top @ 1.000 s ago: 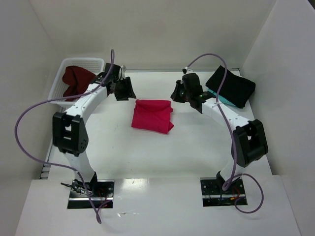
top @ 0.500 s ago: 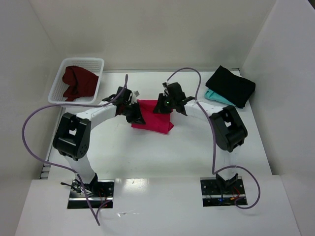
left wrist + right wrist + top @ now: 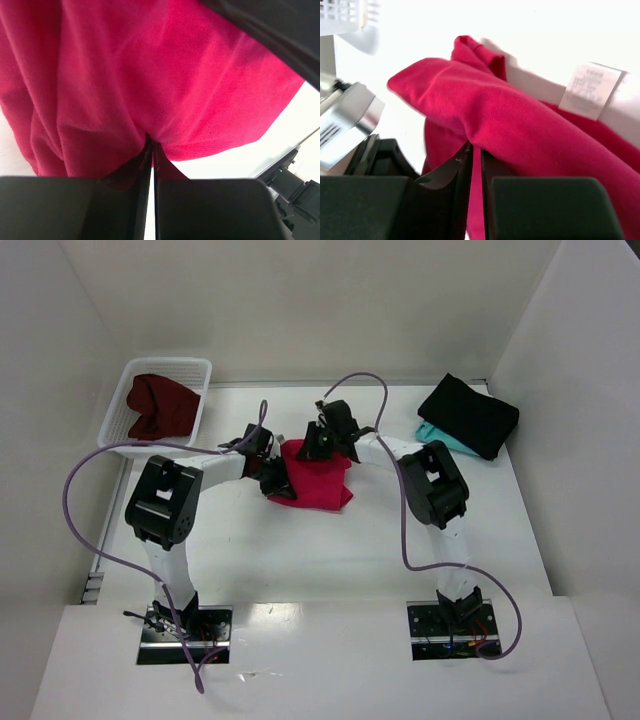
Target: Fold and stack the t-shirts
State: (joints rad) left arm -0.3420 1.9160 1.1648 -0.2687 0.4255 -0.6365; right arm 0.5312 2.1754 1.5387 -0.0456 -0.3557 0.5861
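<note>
The folded crimson-pink t-shirt (image 3: 322, 477) lies mid-table. My left gripper (image 3: 281, 481) is shut on its left edge; in the left wrist view the cloth (image 3: 150, 85) bunches into the closed jaws. My right gripper (image 3: 318, 443) is shut and empty, moving over its far part; the right wrist view shows the cloth (image 3: 520, 135) not pinched, with a white care label (image 3: 590, 89) showing. The black t-shirt (image 3: 469, 415) lies folded on the teal t-shirt (image 3: 449, 441) at the back right. The dark maroon t-shirt (image 3: 158, 406) sits crumpled in the basket.
A white lattice basket (image 3: 203, 390) stands at the back left. White walls close in the table on the left, back and right. Purple cables loop from both arms over the table.
Both arms swung inward from the back of the table to the crimson-pink shirt and the left gripper closed on its left edge.
</note>
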